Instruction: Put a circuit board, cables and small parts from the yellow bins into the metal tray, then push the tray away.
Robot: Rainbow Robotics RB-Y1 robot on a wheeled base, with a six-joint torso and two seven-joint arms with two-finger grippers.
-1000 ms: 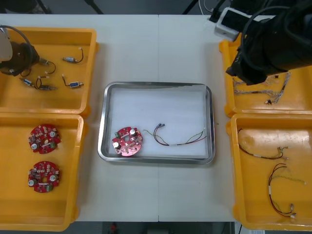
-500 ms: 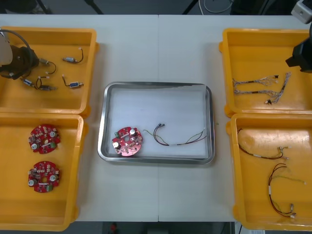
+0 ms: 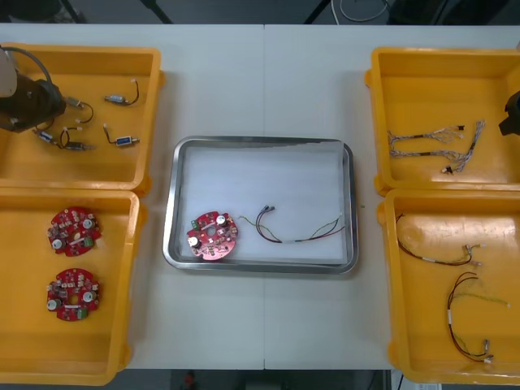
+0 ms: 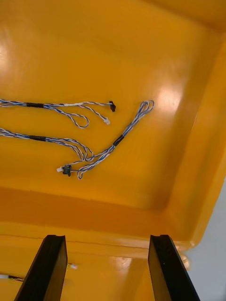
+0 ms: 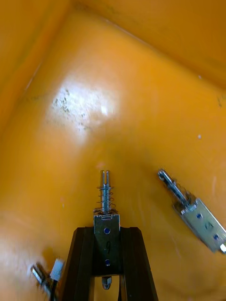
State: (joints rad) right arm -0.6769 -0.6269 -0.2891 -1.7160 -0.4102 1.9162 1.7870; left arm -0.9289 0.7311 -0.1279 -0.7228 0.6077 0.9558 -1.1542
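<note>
Inside the far-left yellow plastic bin [image 3: 81, 50], the left gripper [image 5: 107, 230] clamps a small silver metal part [image 5: 106, 211] lengthwise between its fingers, with the rectangular white-lined metal tray [image 3: 260, 140] off to its right, nearer the robot, while the right gripper [image 4: 107, 240] waits open above twisted blue-and-white cables [image 4: 118, 139].

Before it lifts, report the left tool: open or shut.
Shut on a small metal part: the left tool's fingers press its two sides, inside a yellow bin.

Spring-tipped small metal part [image 5: 106, 221] clamped between left gripper's [image 5: 107, 231] jaws; twisted blue-and-white cables [image 4: 89, 155] lie beyond right gripper's [image 4: 107, 237] open jaws.
</note>
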